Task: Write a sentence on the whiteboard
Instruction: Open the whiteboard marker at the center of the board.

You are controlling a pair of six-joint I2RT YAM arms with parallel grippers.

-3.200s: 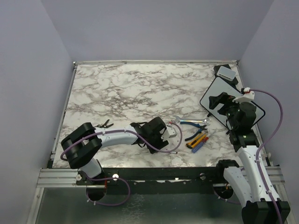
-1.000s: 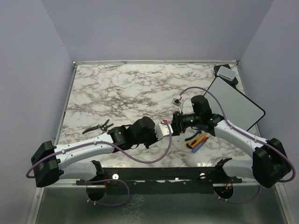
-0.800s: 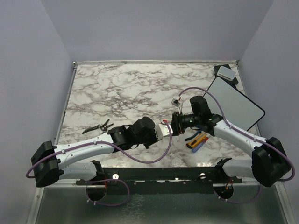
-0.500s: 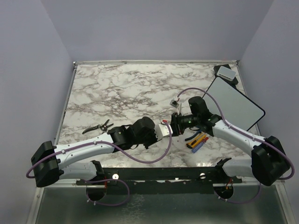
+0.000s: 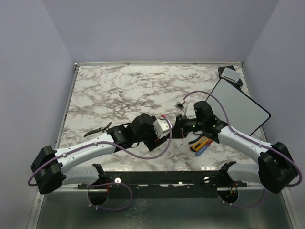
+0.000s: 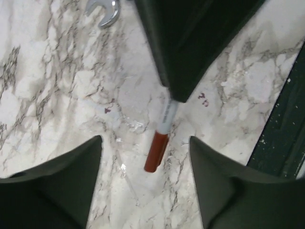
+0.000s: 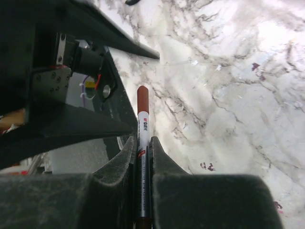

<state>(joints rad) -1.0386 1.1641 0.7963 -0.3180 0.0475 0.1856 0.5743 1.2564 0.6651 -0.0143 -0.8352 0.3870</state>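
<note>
Right claw (image 7: 142,143) clamped on a marker (image 7: 142,129), white barrel pinched between the two fingers and the red-brown end sticking out past the tips. Left claw (image 6: 144,140) is apart, fingers wide. In its wrist view the marker's red end hangs in the gap between them and touches neither (bench marble visible under it). From the top view the two claws meet nose to nose over the near-middle of the bench (image 5: 119,90), the left claw (image 5: 162,125) just beside the right claw (image 5: 178,129). The whiteboard (image 5: 238,106) lies flat at the right side of the bench, turned at an angle, and neither claw touches it; no writing readable from here. A small grey-white block (image 5: 229,73) sits in the far right corner just beyond the board. Loose tools (image 5: 201,143) with yellow, orange and blue handles lie near the right arm, a wrench (image 6: 106,10) shows at the top of the left wrist view, and a black cutter (image 5: 97,129) lies by the left arm.
</note>
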